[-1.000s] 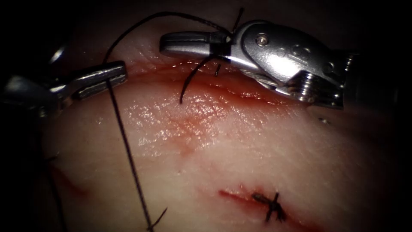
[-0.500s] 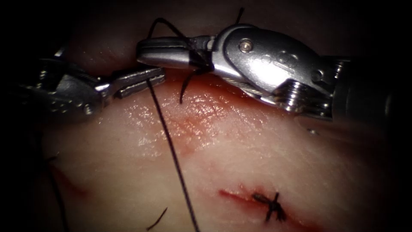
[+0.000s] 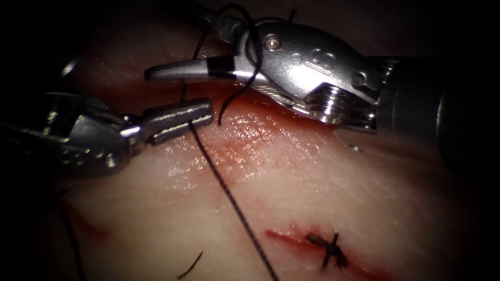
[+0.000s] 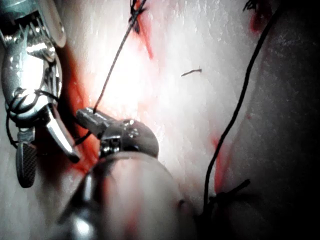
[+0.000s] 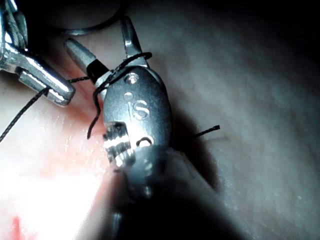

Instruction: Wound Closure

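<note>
Thread [image 3: 224, 182] runs taut from the left tool [image 3: 179, 117] down across the tissue [image 3: 312, 177], passing left of the tied stitch [image 3: 328, 250]. Left tool's jaws are clamped on the thread. Right tool [image 3: 203, 44], above the left tool, has its jaws spread wide, gripping nothing, thread looped round its wrist. Needle: can't make it out, probably off-frame.

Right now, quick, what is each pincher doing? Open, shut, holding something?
Left tool: shut on the thread.
Right tool: open, clamping nothing; thread is looped around it.
</note>
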`<state>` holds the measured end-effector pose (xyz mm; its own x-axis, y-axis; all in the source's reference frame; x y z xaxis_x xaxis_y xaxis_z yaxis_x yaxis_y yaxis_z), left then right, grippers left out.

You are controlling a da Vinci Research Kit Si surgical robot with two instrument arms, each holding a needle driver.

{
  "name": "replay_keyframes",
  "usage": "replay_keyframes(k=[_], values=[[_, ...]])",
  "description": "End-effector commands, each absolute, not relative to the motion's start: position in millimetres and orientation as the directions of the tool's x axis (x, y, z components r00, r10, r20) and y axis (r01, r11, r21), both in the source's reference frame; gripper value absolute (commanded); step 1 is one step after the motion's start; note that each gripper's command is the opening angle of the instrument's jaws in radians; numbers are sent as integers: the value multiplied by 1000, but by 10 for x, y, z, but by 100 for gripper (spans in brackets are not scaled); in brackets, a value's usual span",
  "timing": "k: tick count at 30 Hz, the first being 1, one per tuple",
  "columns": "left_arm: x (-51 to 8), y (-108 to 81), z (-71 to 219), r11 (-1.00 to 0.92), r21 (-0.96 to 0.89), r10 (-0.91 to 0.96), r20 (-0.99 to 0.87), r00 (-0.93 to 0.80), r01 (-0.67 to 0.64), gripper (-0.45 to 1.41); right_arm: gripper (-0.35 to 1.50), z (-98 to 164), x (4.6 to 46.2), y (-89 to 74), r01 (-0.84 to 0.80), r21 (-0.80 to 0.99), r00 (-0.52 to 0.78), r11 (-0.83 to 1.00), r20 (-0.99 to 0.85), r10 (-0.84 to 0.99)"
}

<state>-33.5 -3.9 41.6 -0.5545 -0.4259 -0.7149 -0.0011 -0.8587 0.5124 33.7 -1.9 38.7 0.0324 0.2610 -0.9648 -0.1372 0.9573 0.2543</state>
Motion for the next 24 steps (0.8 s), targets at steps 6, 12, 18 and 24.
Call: replay_keyframes(k=[6,12,18,24], values=[[-341,-34,401,-841,540,-478,-719,-504,29,-45,96,404,347,-15,-125,237,74,963,-966,247],[-336,-17,385,-848,529,-512,-792,-332,44,-45,93,417,343,-29,-110,218,92,970,-969,229],[-325,3,382,-881,470,-472,-869,-152,48,-45,91,421,339,-39,-97,208,107,973,-970,218],[-309,20,397,-926,377,-378,-925,-42,23,-45,91,418,334,-45,-86,208,110,974,-970,217]])
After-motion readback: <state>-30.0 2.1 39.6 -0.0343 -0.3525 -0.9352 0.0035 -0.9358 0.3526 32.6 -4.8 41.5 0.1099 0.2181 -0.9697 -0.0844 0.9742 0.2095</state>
